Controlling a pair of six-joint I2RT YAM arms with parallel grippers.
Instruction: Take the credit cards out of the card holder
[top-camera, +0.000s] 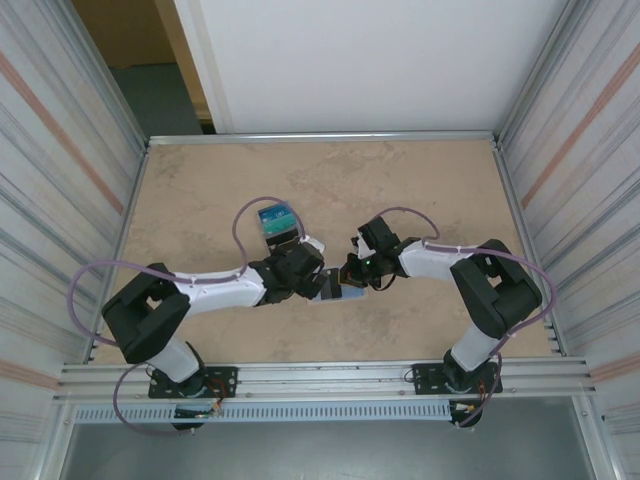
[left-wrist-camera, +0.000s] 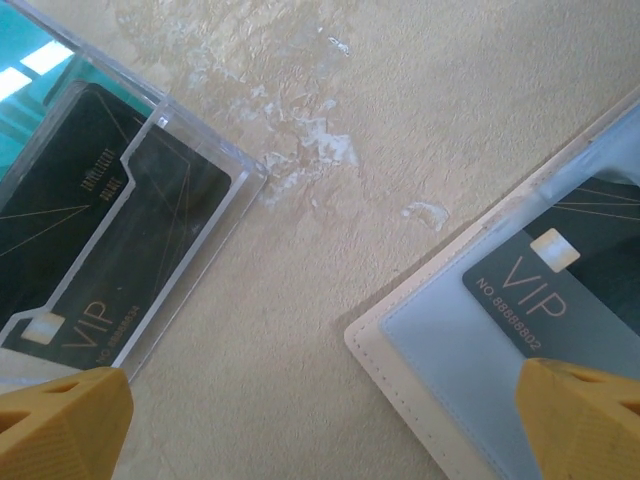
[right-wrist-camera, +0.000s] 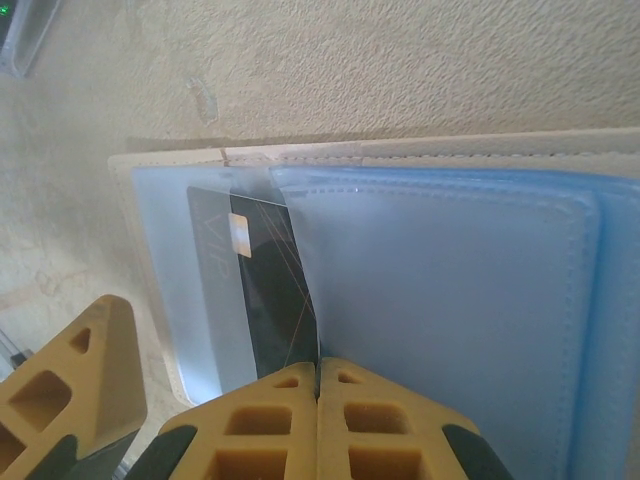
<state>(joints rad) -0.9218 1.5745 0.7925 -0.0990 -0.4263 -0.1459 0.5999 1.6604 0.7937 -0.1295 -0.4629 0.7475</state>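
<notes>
Right claw (right-wrist-camera: 318, 395): fingers pressed together, tips set against the lower edge of a dark card (right-wrist-camera: 268, 290); whether the card is pinched cannot be told. The card is partly tucked under a translucent pale blue pocket of the card holder (right-wrist-camera: 450, 300). Left claw (left-wrist-camera: 320, 425): spread wide, nothing held, hung over bare desk (left-wrist-camera: 420, 120). The card holder is laid open, flat on the desk between the two claws, its beige stitched rim beside one left finger. A clear case (left-wrist-camera: 200, 190) is placed by the other finger. Open desk is left between case and holder.
</notes>
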